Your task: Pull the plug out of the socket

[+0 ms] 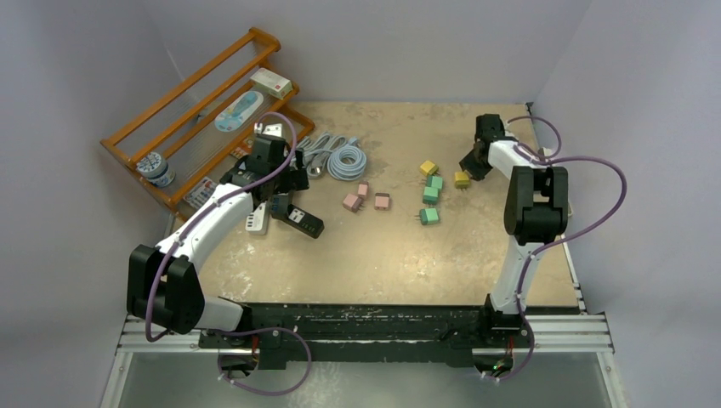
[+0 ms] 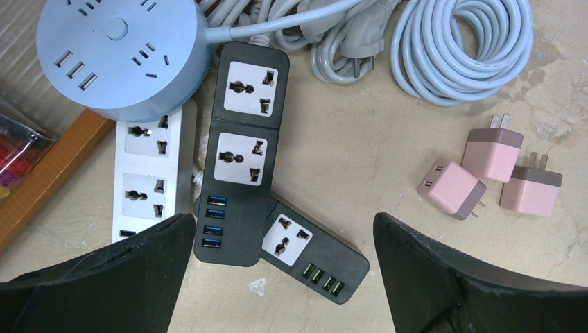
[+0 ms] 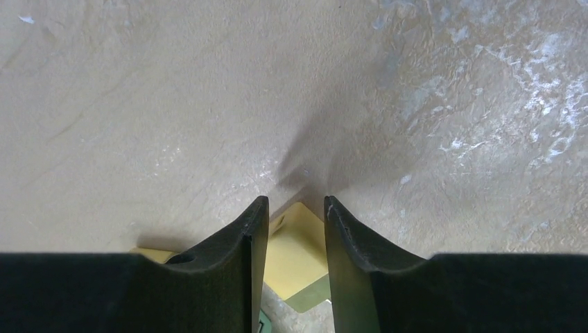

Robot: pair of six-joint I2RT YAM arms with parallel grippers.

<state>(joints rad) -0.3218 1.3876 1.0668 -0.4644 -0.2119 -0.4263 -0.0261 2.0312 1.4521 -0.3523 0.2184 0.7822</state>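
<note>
Table [image 1: 383,255]: one, a flat beige top with a mottled, scuffed surface; the long black strip [image 2: 243,152] lay on its left half.
Wooden rack [image 1: 183,110]: one, made of orange slatted rails, to the far left of the long black strip.
Left gripper [image 2: 281,229]: released, with dark, rough-faced fingers spread wide. It hung straight over the long black strip and touched nothing.
Right gripper [image 3: 296,205]: partly open at one yellow plug [image 3: 295,250], well to the right of the long black strip.
Power strips: four, all hard plastic.
- Long black strip: a rectangular bar with two white-faced sockets and four blue USB slots.
- Short black strip [image 2: 312,253]: one white-faced socket and four green USB slots. It poked out from under the long black strip's near end.
- White strip [image 2: 149,173]: a bar touching the long black strip's left side.
- Round blue strip [image 2: 118,55]: a smooth disc at the long black strip's far-left corner, overlapping the white strip.
Cable bundles [image 2: 461,48]: two, of pale grey-blue rubbery cord, just beyond and to the right of the long black strip.
Pink plugs [image 2: 451,187]: three small two-tone cubes with metal prongs, loose to the right of the long black strip.
Green plugs [image 1: 430,195]: three cubes, further right of the long black strip.
Yellow plugs: two cubes. One was at the right gripper's fingertips and the other [image 1: 428,167] lay loose beside the green plugs.
Sockets: every visible one on the strips had no plug in it.
</note>
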